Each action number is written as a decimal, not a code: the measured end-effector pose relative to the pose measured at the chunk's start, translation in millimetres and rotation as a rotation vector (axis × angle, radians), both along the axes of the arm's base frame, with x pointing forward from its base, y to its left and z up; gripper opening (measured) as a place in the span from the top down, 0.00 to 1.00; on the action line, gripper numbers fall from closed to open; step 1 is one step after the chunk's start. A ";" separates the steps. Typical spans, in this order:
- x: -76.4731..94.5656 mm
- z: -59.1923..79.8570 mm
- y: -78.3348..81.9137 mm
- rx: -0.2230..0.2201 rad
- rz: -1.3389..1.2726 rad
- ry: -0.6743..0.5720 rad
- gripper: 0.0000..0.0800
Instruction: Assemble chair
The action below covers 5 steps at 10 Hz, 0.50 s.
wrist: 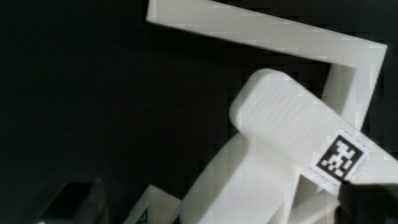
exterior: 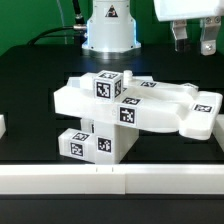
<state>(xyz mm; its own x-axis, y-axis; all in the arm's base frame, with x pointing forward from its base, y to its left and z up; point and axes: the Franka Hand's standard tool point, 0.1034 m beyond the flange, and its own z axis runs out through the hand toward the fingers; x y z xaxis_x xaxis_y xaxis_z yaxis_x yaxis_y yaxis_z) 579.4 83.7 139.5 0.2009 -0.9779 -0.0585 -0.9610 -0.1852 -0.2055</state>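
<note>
Chair (exterior: 125, 105) parts sit joined in one blocky stack mid-table, seemingly well along, though further pieces may remain. Gripper (exterior: 193, 42) hovers at the exterior view's far right, jaws apart, empty.

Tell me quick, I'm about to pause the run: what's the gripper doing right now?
Gripper: jaws open, holding nothing, up in the air clear of the chunky white plastic chair parts.

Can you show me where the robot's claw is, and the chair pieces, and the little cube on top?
gripper (exterior: 193, 42), exterior view, between its fingertips.
chair (exterior: 150, 120), exterior view, on its flat slab.
small cube (exterior: 107, 86), exterior view, on its tagged face.
</note>
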 end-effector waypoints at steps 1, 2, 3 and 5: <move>-0.1 -0.1 0.4 0.000 0.001 0.000 0.19; -0.2 -0.6 0.4 -0.002 0.006 0.000 0.19; -0.1 -0.5 0.0 -0.028 0.132 -0.012 0.19; -1.3 -1.1 8.1 -0.102 0.381 -0.026 0.19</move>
